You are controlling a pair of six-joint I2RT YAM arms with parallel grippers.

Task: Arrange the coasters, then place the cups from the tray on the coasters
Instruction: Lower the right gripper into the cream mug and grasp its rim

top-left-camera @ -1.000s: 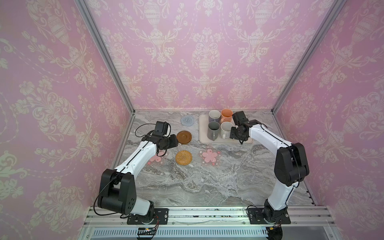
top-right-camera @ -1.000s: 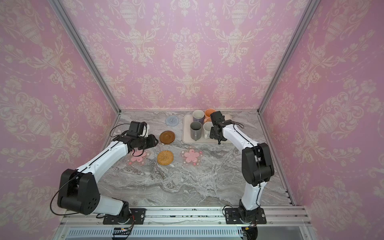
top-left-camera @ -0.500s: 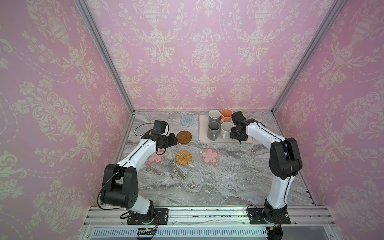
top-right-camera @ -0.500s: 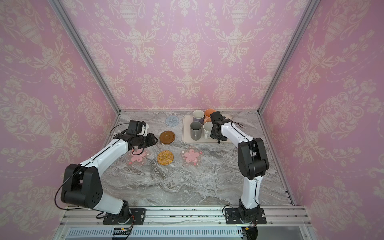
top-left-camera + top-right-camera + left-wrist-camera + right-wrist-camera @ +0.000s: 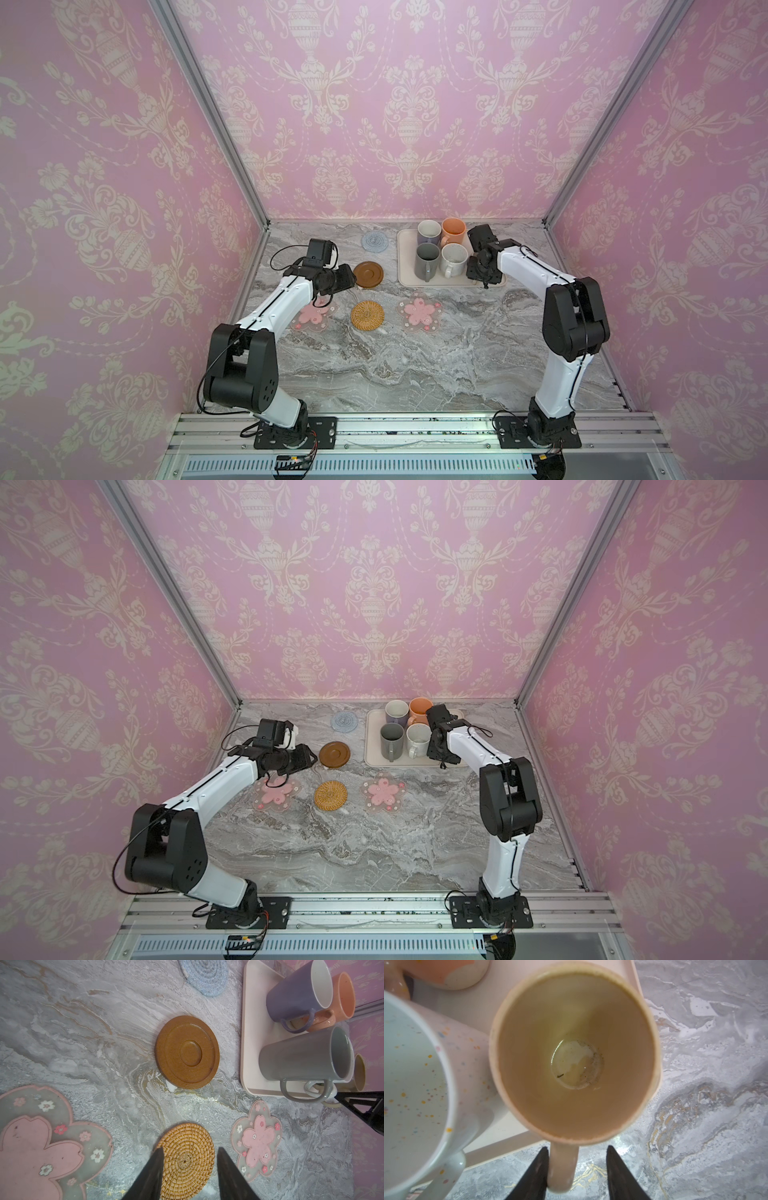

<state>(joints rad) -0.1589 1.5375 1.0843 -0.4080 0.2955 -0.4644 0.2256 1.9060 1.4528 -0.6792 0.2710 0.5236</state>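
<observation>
The right tool (image 5: 576, 1147) is straddling the handle (image 5: 562, 1167) of the beige mug (image 5: 575, 1053), its jaws not yet closed: one is touching the handle, the other is standing clear. The mug is sitting just ahead of the tool at the tray's (image 5: 500, 1134) nearest edge, close beside the speckled mug (image 5: 415, 1084). Closing from one side is risking a twist or a knock into that neighbour, and a thin handle grip is risking a tilt on lifting. The left tool (image 5: 190, 1148) is hanging open and empty above the rattan coaster (image 5: 187, 1138).
</observation>
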